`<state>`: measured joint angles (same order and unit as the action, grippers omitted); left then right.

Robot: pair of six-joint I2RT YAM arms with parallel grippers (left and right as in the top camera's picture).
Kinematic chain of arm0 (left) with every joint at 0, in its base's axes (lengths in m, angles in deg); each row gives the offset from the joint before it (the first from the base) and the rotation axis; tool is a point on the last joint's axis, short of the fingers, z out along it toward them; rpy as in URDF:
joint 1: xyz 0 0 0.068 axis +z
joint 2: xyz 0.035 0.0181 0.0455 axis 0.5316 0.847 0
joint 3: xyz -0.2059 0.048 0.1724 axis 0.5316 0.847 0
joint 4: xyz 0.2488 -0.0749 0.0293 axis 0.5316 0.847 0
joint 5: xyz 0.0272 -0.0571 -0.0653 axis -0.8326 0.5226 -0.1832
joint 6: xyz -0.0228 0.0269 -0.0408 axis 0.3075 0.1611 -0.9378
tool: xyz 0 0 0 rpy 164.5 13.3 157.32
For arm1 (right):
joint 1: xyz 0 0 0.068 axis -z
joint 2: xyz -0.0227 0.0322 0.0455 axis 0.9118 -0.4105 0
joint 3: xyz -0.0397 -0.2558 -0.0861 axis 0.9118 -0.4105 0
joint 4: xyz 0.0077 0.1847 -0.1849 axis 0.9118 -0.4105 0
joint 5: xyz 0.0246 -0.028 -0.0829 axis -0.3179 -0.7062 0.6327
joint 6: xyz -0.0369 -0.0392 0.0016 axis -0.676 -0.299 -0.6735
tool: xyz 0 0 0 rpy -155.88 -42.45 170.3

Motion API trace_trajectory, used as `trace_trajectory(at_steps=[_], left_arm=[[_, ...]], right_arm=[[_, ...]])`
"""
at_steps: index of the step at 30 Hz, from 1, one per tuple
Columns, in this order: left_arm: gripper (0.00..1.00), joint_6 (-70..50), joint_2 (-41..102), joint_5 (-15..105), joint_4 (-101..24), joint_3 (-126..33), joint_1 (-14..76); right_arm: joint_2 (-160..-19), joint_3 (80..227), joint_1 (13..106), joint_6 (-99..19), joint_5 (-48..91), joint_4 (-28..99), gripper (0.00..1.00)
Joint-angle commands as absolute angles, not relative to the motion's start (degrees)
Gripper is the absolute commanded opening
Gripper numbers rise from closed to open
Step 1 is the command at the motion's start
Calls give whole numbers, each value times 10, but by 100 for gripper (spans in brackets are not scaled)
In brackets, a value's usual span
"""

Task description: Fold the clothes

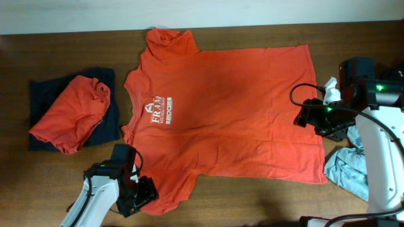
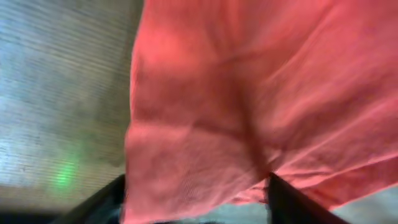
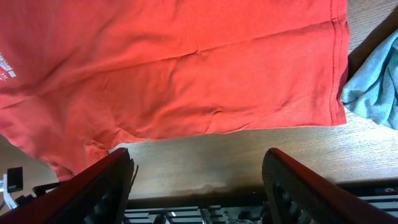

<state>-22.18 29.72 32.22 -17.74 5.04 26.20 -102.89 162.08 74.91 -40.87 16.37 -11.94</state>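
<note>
My left gripper (image 2: 196, 190) sits at the near sleeve (image 1: 180, 189) of the red-orange T-shirt (image 1: 240, 107). Its two dark fingers (image 2: 102, 202) stand apart, and the sleeve's cloth fills the space between them. The view is blurred, and I cannot tell whether the jaws have pinched the cloth or only straddle it. From above, this hand is at the sleeve's outer edge, at the near side of the table (image 1: 252, 205). My right gripper (image 3: 198, 158) is open and has hold of nothing: bare wood shows between its fingers, and the shirt's side edge lies just beyond them. Seen from overhead, that hand hangs by the hem (image 3: 337, 62) at the shirt's right end. The T-shirt itself lies spread flat across the middle of the table, front up. Its collar points left, a white print (image 1: 158, 113) is on the chest, and its far sleeve reaches toward the back edge. Left of it, only a narrow gap away, a crumpled red-orange garment (image 1: 69, 113) rests on top of a navy garment (image 1: 44, 91). On the right, a rumpled grey-blue garment (image 1: 347, 167) lies just beside the hem's near corner.
</note>
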Motion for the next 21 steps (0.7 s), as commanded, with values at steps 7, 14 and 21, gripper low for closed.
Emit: trace_trajectory(at_steps=[7,14,21], left_arm=[[4,-229,296,350,-183,54,264],[1,-193,296,401,-163,17,264],[1,-155,296,397,-130,-74,264]], right_arm=[[-1026,1619,751,-415,158,-115,70],[-1026,1619,752,-415,163,-106,70],[-1026,1619,752,-415,175,-104,71]])
